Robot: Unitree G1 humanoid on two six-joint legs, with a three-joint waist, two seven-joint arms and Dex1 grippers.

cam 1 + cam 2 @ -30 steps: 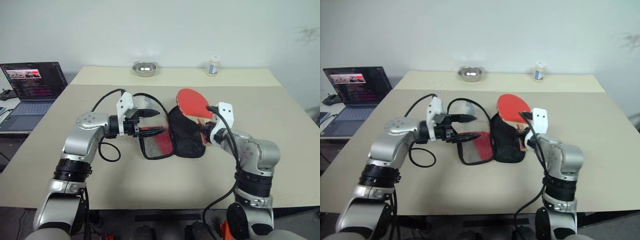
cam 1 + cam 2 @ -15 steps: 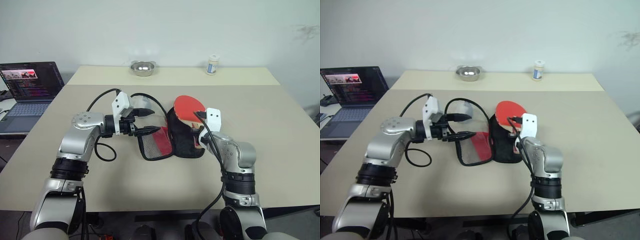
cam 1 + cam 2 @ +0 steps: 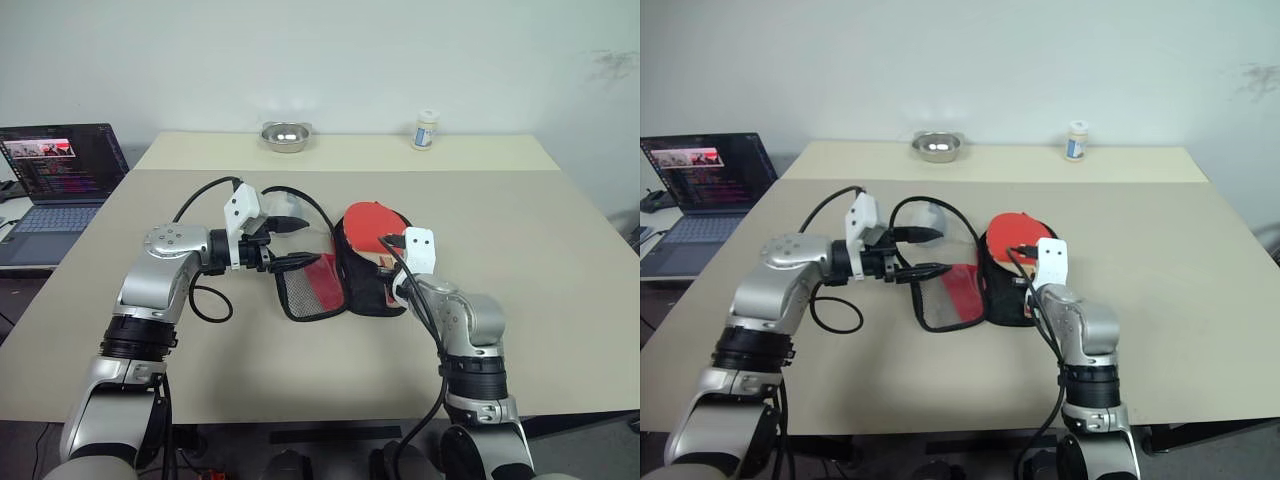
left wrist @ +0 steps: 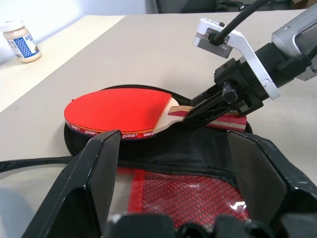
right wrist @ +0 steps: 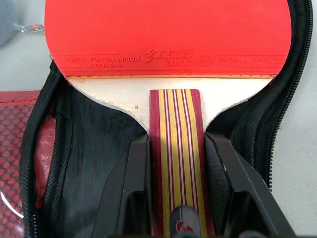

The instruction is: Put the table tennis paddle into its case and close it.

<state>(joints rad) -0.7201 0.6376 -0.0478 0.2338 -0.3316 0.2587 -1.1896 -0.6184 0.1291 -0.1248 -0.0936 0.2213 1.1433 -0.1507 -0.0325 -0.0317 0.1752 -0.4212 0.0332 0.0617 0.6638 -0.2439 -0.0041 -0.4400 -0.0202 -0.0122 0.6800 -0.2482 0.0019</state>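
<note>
Right gripper (image 5: 174,163) clamped on paddle (image 4: 121,111) handle, red face lying over black half of case (image 3: 368,285) at table (image 3: 560,260) centre. Case unzipped, red mesh flap spread left. Left gripper (image 3: 290,243) fingers spread wide, at flap's far-left rim; hold on it unclear.

A broad beige surface (image 3: 560,300) fills the room's middle, with a paler strip along its far edge. On that strip, left of centre, sits a small round metal bowl (image 3: 285,135). Further right on the same strip stands a little white jar (image 3: 427,130) with a pale lid and a blue-patterned label, upright and well apart from the bowl. Off the left side, an open laptop (image 3: 60,180) rests on a lower stand, its screen lit. A plain white wall (image 3: 330,60) runs behind everything.
</note>
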